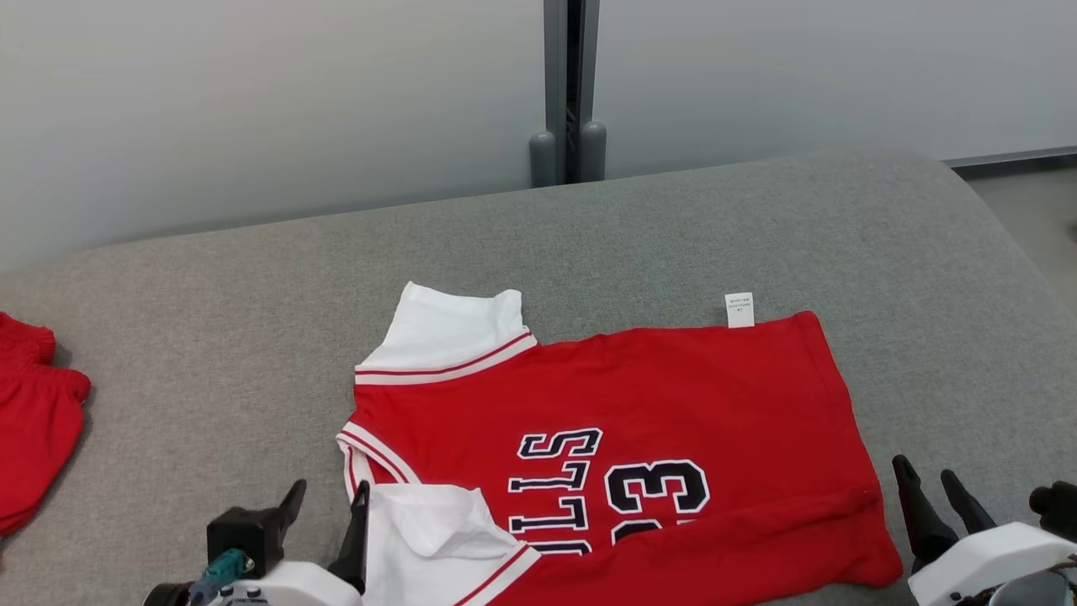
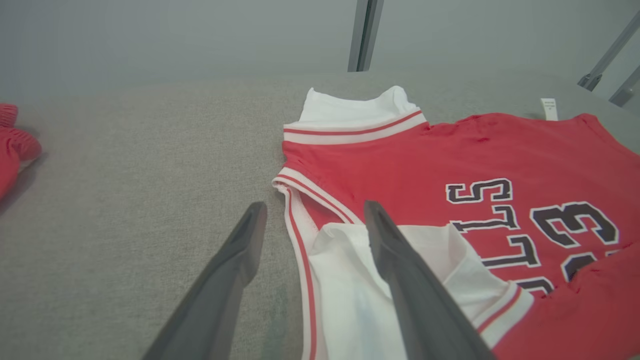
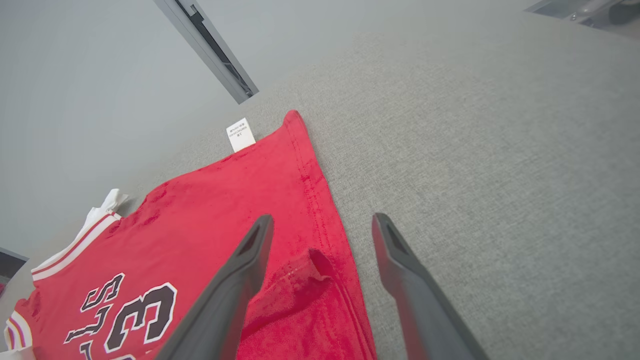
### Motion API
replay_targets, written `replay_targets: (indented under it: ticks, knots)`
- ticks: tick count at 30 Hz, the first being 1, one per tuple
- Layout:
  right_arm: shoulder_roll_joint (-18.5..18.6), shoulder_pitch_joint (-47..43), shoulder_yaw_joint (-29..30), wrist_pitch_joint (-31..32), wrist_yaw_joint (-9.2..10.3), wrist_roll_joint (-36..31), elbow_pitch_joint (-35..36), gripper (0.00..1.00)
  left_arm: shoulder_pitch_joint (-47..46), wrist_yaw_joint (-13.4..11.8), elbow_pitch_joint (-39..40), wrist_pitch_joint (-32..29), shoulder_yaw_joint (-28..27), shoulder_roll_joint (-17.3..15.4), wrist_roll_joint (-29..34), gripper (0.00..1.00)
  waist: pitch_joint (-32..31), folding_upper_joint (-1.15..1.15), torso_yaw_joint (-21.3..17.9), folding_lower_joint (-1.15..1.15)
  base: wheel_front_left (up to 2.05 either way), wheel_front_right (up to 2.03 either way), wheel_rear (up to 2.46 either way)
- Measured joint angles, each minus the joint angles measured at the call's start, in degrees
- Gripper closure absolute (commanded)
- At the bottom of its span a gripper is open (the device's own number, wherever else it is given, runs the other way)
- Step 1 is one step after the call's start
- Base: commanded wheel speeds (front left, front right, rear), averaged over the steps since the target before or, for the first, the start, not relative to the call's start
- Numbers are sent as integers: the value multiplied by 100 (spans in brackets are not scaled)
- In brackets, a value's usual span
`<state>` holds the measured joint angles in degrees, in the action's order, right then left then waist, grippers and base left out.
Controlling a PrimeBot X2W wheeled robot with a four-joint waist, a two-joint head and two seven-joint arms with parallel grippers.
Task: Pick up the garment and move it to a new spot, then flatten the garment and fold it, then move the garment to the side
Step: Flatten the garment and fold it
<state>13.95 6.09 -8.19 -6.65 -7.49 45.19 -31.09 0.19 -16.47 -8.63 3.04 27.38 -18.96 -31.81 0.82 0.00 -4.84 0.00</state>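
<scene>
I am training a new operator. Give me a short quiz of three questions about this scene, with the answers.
1. True or false: the left gripper is shut on the red jersey.
2. The white label sticks out from the jersey's: A) far edge, B) near edge, C) collar.
3. What lies at the left end of the grey surface?
Key: 1. False: both it and the right gripper are open and hold nothing. 2. A. 3. Another red garment.
</scene>
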Motion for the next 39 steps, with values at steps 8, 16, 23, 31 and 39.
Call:
replay_targets:
  ticks: [8,16,23,31,39]
  knots:
    - [-102,514,-143,-456,-1,-653,330,0,-927,9,-397,66,-225,151,-53,0,452,0,-171,0,0,0,0]
    - [-93,1339,-231,-404,-1,-1057,521,0,-2334,140,-1339,-160,-219,136,119,0,1139,0,-394,0,0,0,0]
    - [-88,2321,-308,-142,-1,-1265,92,0,-3437,234,-2121,-414,-152,74,311,0,1768,0,-563,0,0,0,0]
    - [-79,3385,-625,201,-1,-1250,-745,0,-4232,353,-2766,-503,25,141,481,0,2324,0,-614,0,0,0,0]
    - [-20,3919,-965,242,-1,-1023,-1328,0,-4705,534,-3182,-554,216,194,605,0,2579,0,-529,0,0,0,0]
